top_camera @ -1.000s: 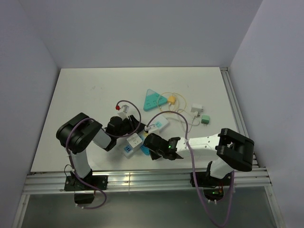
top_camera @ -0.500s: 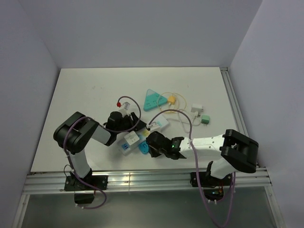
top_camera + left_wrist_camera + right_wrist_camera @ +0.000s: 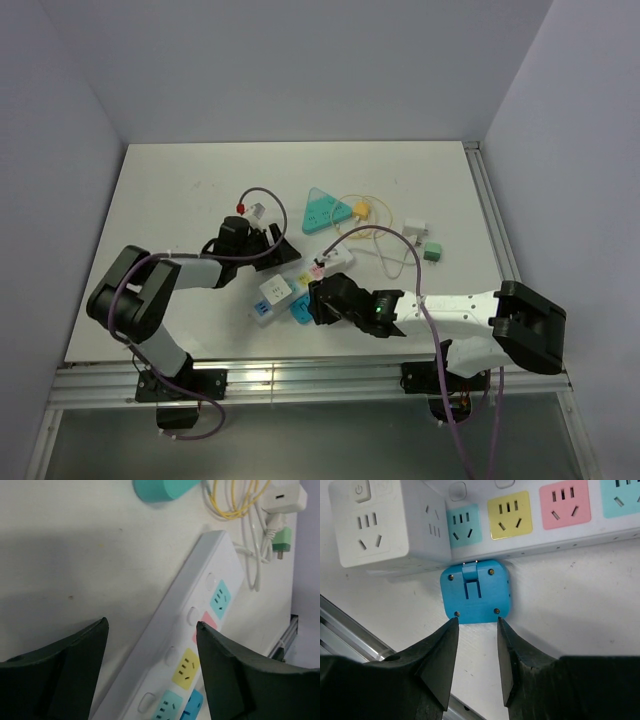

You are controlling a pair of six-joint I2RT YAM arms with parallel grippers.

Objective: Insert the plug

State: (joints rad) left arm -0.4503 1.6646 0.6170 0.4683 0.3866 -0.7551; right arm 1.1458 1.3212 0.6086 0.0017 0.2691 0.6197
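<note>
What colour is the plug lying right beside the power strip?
The plug is blue; the right wrist view shows it best.

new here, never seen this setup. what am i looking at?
Two robot arms bolted to a white table, each ending in a two-finger gripper. The wide shot looks down from above; the other two come from wrist cameras. On the table: a white power strip with coloured sockets, a white cube adapter at one end, a blue plug lying beside it, a teal triangle, a yellow cable, a white charger, a green plug. The left gripper and right gripper are both open, holding nothing.
</note>
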